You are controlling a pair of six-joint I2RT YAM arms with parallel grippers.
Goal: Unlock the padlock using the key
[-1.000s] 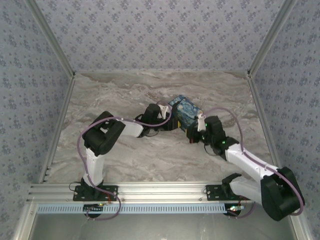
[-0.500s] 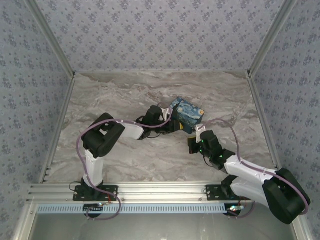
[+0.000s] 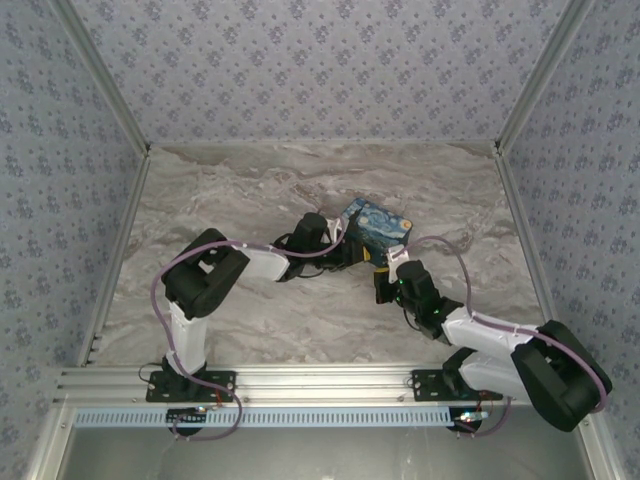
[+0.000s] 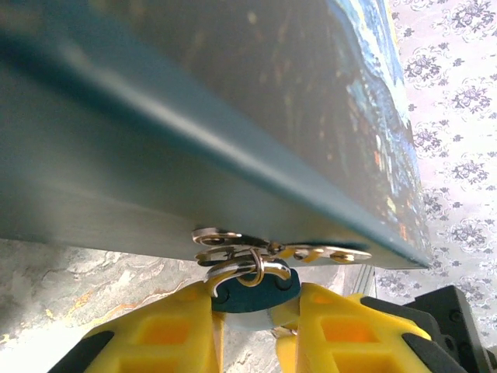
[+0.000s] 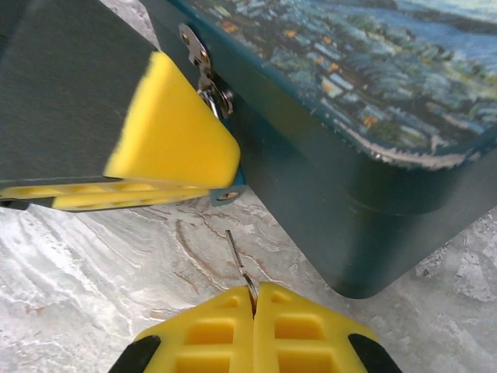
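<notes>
1. On the left, your left gripper (image 4: 256,309) has its yellow jaws clamped on the small teal padlock (image 4: 250,294). The lock hangs by its silver shackle (image 4: 247,266) from the hasp (image 4: 314,254) on the front of the starry-night box (image 4: 233,116). Hold the lock steady and square, so its underside faces the other arm.
2. In the middle, the thin key (image 5: 239,260) points up at the padlock's bottom edge, near it but apart, above the marble table (image 5: 93,249). I judge that you are at the insertion step. Line the blade up with the lock's axis before you advance, and go slowly, since so thin a key could bend or skate off.
3. On the right, your right gripper (image 5: 255,305) has its jaws pressed together on the key's base. Turn only once the blade is fully seated.
4. Hard to make out: a small dark hole at the lock's lower corner, in the right wrist view, may be the keyhole, but I cannot tell. The key's head is hidden between the closed jaws. Most of the padlock's body is covered by the left gripper's fingers (image 4: 155,334).
</notes>
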